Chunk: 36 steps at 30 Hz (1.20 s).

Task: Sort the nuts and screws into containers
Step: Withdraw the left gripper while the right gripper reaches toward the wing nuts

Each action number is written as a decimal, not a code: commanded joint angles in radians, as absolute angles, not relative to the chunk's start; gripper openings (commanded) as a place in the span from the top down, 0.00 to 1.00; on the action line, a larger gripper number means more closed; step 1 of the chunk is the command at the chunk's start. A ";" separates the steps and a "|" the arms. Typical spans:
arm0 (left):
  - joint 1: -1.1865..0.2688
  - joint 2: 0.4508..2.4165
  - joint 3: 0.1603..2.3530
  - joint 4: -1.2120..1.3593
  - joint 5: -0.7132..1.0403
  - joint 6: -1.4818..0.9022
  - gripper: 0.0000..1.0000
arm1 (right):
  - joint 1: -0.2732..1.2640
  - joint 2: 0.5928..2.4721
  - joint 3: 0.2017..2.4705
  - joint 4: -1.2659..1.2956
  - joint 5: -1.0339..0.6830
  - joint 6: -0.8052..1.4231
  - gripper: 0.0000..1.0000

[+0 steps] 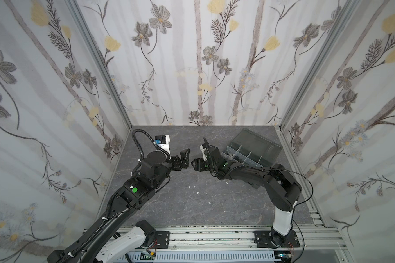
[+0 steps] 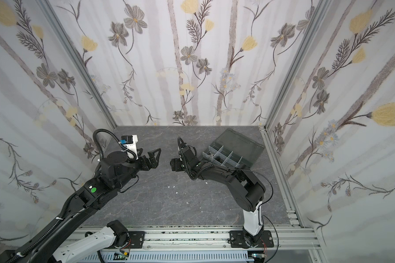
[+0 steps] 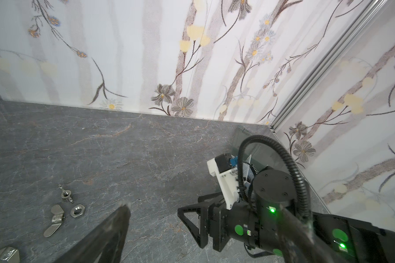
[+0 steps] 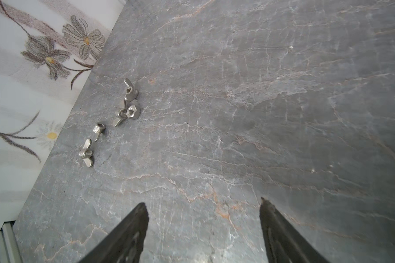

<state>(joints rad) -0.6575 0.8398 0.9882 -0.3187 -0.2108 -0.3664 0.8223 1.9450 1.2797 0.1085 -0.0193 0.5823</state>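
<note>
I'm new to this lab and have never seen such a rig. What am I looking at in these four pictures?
Two black robot arms are mounted on a rail beside a grey table. Two pictures look down from overhead, nearly the same view; the other two come from a camera on each arm's wrist. The left gripper and the right gripper are both open and hold nothing. On the table lie small silver pieces: several wing nuts and a hex nut. At the back right stands an organizer box with its lid open.
</note>
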 commanded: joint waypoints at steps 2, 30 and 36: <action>-0.655 0.794 0.973 -0.312 -0.190 -0.373 0.00 | 0.862 2.035 1.398 0.053 0.006 0.562 0.23; -0.656 0.653 0.910 -0.366 -0.110 -0.391 0.00 | 0.990 2.583 2.071 -0.022 0.191 0.401 0.32; -0.656 0.637 0.928 -0.380 -0.114 -0.389 0.00 | 1.003 2.672 2.182 -0.013 0.202 0.404 0.34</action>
<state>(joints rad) -0.6567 0.6418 0.9138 -0.3798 -0.1146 -0.3790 0.9997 2.6499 2.1567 -0.0303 0.1837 0.4068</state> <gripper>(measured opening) 0.998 0.667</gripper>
